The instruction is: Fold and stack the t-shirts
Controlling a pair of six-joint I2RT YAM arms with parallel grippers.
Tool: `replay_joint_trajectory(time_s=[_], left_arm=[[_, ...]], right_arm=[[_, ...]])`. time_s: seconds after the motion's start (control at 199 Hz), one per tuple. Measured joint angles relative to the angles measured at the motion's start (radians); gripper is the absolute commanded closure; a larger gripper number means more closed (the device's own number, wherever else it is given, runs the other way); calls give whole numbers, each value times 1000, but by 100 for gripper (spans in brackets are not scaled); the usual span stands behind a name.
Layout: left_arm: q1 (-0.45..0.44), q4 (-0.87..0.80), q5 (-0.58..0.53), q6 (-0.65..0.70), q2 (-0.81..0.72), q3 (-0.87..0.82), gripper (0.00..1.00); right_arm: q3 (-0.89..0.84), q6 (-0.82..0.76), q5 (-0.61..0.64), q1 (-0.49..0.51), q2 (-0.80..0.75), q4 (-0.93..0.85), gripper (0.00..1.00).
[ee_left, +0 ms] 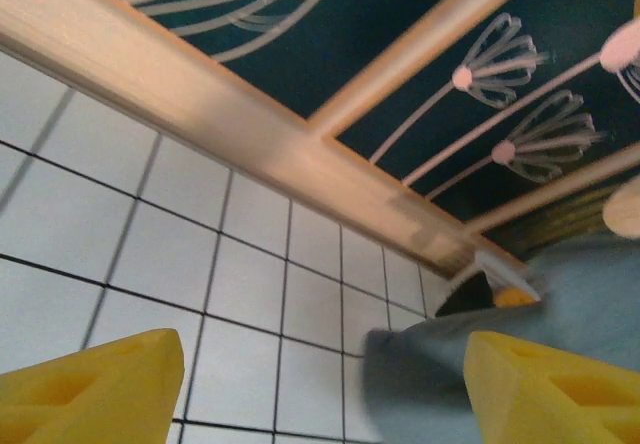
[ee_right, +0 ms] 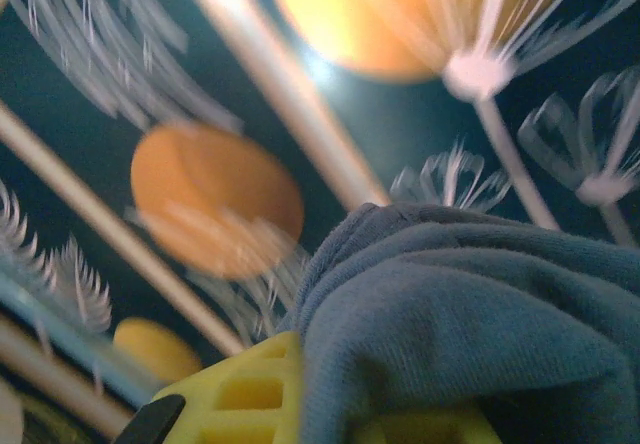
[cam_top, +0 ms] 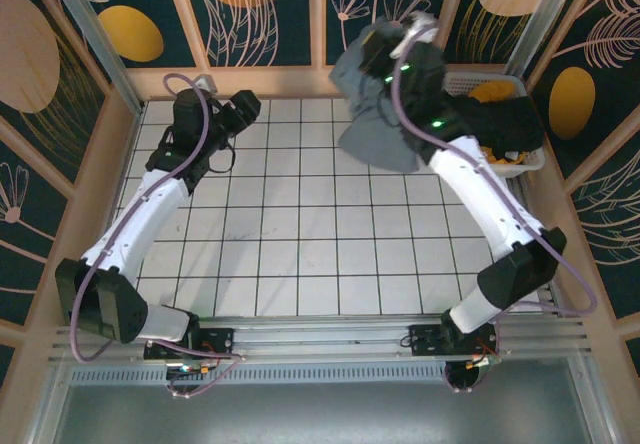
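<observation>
White tiled table (cam_top: 300, 244); slate blue-grey t-shirt (cam_top: 380, 129) hanging bunched just left of laundry basket (cam_top: 462, 85), pinched by right gripper (ee_right: 330, 414) closed on it; black t-shirt (cam_top: 512, 119) and mustard t-shirt (cam_top: 493, 91) inside basket; left gripper (ee_left: 322, 392) well left of basket, spread wide, empty

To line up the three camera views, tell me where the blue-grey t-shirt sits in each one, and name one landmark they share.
Top external: the blue-grey t-shirt hangs bunched at upper centre-right, above the tiled table.
Left wrist: lower right, beyond the tiled table.
Right wrist: lower right, draped over the right hand.
Shared landmark: the teal floral wall with wooden rails, behind it in all three.
</observation>
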Motion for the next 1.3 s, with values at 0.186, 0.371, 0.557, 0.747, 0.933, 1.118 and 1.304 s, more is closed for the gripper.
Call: replay_joint_trajectory(time_s=[0.186,0.371,0.557,0.747,0.933,1.118,1.304], left_arm=[[0,-77,-92,-1,-35,13,20],[0,-131,-85,-11,-34,-27,22],[0,-154,27,-12,18,-97,27],[-51,-173,150,4,168,-149,24],[-232,-232,137,83,330,-76,22],[-320,-261,80,161,454,-4,35],[-327,-287,51,202,486,-3,76]], right_arm=[[-143,38,-101,144,130,-68,58],[-414,78,-248,29,60,-115,40],[-494,83,-346,-184,-25,-175,41],[-523,79,-419,-189,30,-225,44],[-563,101,-471,-187,149,-232,43],[-537,133,-539,-187,260,-219,43],[-497,169,-588,-186,330,-208,43]])
